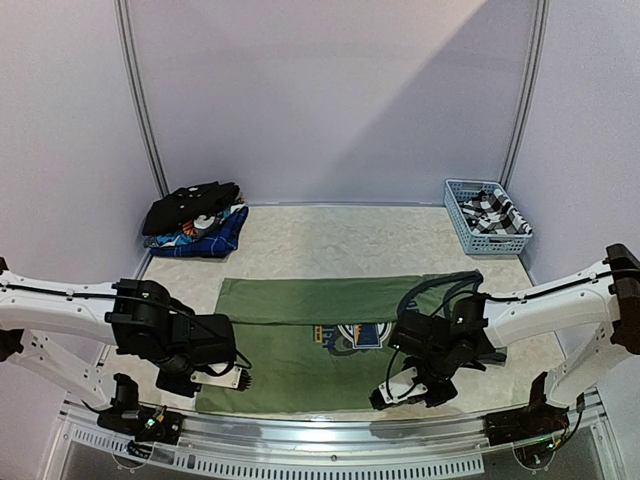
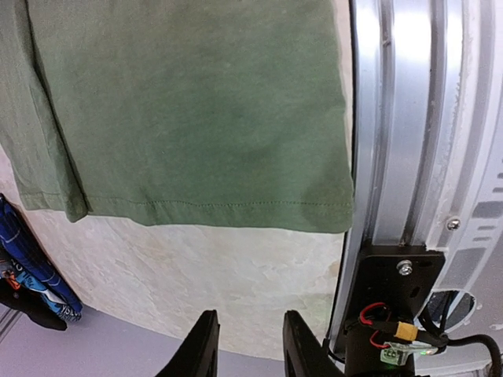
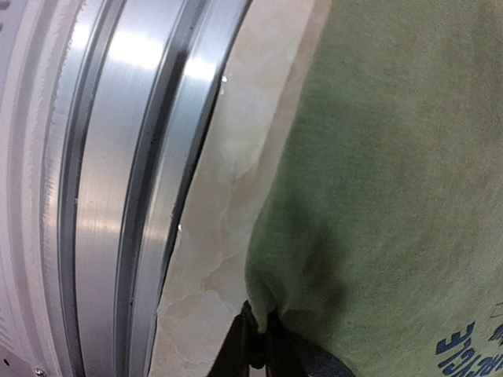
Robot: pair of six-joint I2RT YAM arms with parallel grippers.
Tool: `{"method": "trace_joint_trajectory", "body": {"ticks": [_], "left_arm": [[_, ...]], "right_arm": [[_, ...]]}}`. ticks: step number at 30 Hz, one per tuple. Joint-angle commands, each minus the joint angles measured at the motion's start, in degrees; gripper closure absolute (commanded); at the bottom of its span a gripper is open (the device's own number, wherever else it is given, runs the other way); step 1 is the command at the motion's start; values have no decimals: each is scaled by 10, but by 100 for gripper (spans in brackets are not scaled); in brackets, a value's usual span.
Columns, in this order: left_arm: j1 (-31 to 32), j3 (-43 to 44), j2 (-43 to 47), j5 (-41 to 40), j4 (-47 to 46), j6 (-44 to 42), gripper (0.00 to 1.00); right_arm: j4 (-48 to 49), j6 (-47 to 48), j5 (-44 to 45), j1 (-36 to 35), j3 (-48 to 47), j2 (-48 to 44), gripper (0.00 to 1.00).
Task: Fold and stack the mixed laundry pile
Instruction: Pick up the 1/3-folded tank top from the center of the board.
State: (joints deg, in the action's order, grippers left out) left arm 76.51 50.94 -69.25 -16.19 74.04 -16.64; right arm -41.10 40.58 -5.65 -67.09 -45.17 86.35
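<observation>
Black-fingered left gripper (image 2: 250, 320) hangs with its jaws partly apart and empty, just off the stitched left hem of the olive-green T-shirt (image 1: 290, 345), which is spread flat along the table's (image 1: 330, 240) near edge. The right gripper (image 3: 259, 349) is clenched on the shirt's near hem, towards its right. Blue lettering (image 3: 471, 345) nearby is cut off and unreadable.

The cotton T-shirt (image 1: 290, 345) is olive green, with a round blue-and-yellow logo (image 1: 358, 335) and dark blue lettering (image 3: 464, 345). The stone-look counter (image 1: 330, 245) is mottled cream. The plastic lattice basket (image 1: 458, 205) is light blue, and the checked cloth (image 1: 495, 212) in it is black and white. The folded garment (image 1: 190, 203) is black, and the print piece (image 1: 215, 238) is blue, orange and white.
</observation>
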Motion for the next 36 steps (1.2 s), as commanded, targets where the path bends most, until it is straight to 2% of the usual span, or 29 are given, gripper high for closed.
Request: {"method": "trace_joint_trajectory", "body": {"ticks": [1, 9, 20, 26, 36], "left_arm": [[9, -10, 8, -2, -7, -21, 70], [9, -46, -21, 66, -38, -66, 69], [12, -82, -54, 75, -118, -85, 65], [33, -85, -94, 99, -117, -98, 67], [51, -64, -184, 102, -101, -91, 65]], "right_arm": [[-5, 1, 2, -5, 0, 4, 99], [-1, -2, 7, -5, 3, -7, 100], [-2, -5, 4, -4, 1, -3, 100], [-1, -7, 6, -5, 1, 0, 100], [-4, -9, 4, -5, 0, -1, 99]]}}
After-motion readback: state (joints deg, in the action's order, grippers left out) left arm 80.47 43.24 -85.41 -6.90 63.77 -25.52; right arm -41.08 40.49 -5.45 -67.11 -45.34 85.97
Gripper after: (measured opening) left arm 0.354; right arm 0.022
